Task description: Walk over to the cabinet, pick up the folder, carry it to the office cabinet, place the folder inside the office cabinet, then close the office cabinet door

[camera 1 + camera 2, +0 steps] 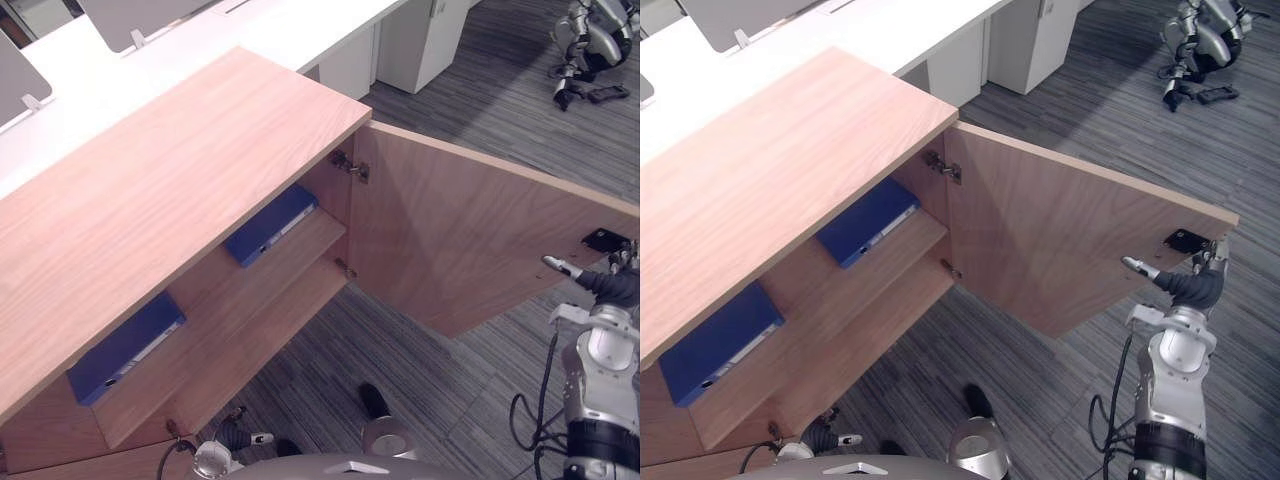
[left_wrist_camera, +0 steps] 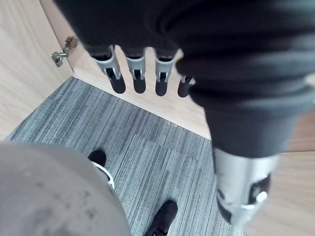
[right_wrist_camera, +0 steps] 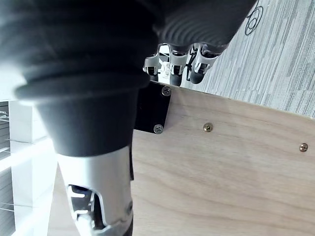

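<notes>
The wooden office cabinet [image 1: 150, 200] stands with its door [image 1: 470, 240] swung wide open to the right. Two blue folders lie on its upper shelf, one near the hinge side [image 1: 272, 225] and one further left [image 1: 125, 348]. My right hand [image 1: 600, 285] is at the door's free edge beside a black plate [image 3: 150, 110]. Its thumb lies straight along the inner face and its fingers [image 3: 172, 64] reach over the edge. It holds nothing. My left hand [image 2: 138, 69] hangs low before the cabinet's bottom, fingers straight and empty.
White desks [image 1: 200, 30] and a white pedestal unit [image 1: 420, 40] stand behind the cabinet. Another robot [image 1: 590, 40] lies on the grey carpet at the far right. Carpet floor [image 1: 330, 340] lies open between the door and the cabinet's lower shelf [image 1: 240, 350].
</notes>
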Controlling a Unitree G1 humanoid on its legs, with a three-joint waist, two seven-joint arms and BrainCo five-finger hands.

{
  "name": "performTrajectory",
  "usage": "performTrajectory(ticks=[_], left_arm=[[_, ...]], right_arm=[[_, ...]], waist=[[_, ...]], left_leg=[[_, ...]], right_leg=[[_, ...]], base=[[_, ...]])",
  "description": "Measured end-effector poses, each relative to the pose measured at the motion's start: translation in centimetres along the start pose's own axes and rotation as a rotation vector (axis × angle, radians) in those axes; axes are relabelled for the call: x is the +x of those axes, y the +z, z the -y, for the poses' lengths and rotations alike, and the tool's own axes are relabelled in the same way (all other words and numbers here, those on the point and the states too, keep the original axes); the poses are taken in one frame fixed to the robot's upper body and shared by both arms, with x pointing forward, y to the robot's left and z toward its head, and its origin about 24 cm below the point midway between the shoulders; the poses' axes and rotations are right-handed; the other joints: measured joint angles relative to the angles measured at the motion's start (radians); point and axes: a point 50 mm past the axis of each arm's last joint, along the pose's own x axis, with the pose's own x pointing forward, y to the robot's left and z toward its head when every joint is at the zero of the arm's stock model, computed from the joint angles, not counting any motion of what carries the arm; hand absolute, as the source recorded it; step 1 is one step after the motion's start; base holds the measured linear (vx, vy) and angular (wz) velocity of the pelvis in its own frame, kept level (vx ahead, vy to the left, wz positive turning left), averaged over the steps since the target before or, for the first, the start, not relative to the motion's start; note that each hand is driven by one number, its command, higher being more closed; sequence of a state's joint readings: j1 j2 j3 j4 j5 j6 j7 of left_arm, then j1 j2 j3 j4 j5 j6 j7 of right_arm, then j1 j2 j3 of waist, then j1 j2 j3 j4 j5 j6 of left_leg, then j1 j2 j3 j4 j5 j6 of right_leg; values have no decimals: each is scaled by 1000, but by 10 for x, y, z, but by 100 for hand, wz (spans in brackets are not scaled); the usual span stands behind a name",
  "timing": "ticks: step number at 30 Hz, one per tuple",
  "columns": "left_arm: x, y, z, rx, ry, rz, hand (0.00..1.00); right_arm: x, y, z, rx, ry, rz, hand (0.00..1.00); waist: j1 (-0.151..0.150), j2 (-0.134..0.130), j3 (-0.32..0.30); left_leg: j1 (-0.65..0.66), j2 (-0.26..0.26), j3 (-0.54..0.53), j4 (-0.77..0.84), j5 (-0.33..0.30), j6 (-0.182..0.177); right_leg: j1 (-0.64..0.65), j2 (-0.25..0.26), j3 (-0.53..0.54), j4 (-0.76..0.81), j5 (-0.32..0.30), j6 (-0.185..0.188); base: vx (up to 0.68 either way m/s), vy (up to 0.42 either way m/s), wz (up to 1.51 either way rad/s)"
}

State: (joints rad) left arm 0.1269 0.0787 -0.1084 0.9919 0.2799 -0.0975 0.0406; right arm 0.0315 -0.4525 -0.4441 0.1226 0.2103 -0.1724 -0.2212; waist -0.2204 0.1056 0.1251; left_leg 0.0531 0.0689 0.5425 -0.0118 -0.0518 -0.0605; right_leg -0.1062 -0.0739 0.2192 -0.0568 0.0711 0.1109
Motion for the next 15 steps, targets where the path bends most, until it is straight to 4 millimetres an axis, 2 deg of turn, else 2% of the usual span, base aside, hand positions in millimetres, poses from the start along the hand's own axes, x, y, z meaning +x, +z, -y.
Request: performTrajectory(ticks=[4,6,10,13,15], left_arm=[[-1,-6,-15,9,44,-20,0],[0,-7,-20,25,58,-30,0],[2,-4,-20,38,60,-28,0],[2,-9,-21,55,55,-59,0],[2,-12,-23,82,54,-74,0]], right_arm=[[-35,-12,-19,-12,83,-45,0],[-59,-18,-32,7,163,-87,0],[-92,-19,-46,9,282,-116,0],[-117,-22,-57,2,390,-153,0],[-133,-28,-65,-14,490,-198,0]], waist=[[-10,-35,-9],[-13,-65,-11],[-15,-83,-17],[-19,-89,-23],[-16,-103,-31]], left_leg=[[7,18,1,12,-10,-12],[18,28,9,32,-25,-19],[28,35,36,69,-50,-23],[37,37,50,81,-57,-28],[38,41,56,85,-60,-33]], right_leg=[[-5,21,27,1,15,-3],[-4,33,56,4,21,-6],[-4,38,89,9,26,-7],[-4,41,100,16,22,-20],[-9,45,101,19,26,-30]], base=[[-9,-63,-31],[-52,-75,-36],[-76,-50,-32],[-83,-48,-17],[-90,-63,-14]])
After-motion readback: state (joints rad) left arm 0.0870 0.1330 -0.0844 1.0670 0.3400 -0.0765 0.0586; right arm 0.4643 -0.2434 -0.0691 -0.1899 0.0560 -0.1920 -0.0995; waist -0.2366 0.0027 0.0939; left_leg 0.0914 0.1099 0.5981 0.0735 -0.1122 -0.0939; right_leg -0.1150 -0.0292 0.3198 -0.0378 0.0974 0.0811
